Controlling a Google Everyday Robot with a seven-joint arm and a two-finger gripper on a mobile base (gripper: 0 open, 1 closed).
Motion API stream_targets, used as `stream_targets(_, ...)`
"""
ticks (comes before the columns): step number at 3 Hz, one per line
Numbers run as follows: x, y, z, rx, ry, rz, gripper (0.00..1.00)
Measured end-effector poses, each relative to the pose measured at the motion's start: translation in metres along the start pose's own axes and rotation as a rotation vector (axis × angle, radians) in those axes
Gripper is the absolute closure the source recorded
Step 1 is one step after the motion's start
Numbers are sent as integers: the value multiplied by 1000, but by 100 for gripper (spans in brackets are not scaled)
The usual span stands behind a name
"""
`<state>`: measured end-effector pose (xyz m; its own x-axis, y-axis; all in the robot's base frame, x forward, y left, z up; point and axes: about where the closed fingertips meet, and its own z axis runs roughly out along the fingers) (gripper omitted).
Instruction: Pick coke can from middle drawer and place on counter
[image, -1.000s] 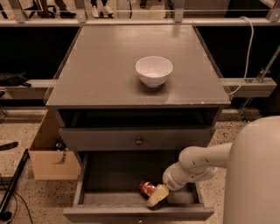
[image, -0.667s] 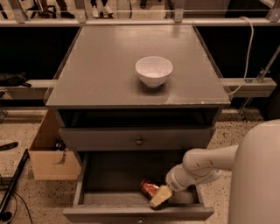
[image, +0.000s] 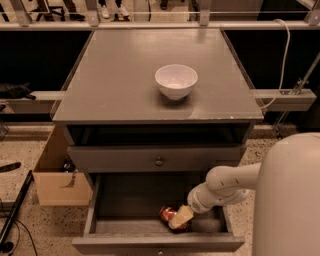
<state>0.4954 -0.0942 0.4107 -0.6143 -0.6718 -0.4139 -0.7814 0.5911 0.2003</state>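
Observation:
The coke can (image: 168, 214), small and red, lies on its side near the front of the open middle drawer (image: 131, 201), right of its centre. My gripper (image: 182, 218) is down in the drawer, reaching in from the right on a pale arm, and it touches the can's right side. Part of the can is hidden behind it. The counter (image: 120, 75) is the grey cabinet top above.
A white bowl (image: 176, 81) stands on the counter right of centre. A partly open drawer with a round knob (image: 159, 161) sits just above the open drawer. A cardboard box (image: 60, 185) is on the floor at left. My white body (image: 292, 200) fills the lower right.
My arm has shifted slightly to the right and back, and the gripper stays down at the can. The can lies in about the same spot.

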Motion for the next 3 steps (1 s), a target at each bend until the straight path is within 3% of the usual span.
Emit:
stream_targets(1,-3,-8,9,9,-8,27,0)
stream_targets(3,15,-18,31,61,-21,100,0)
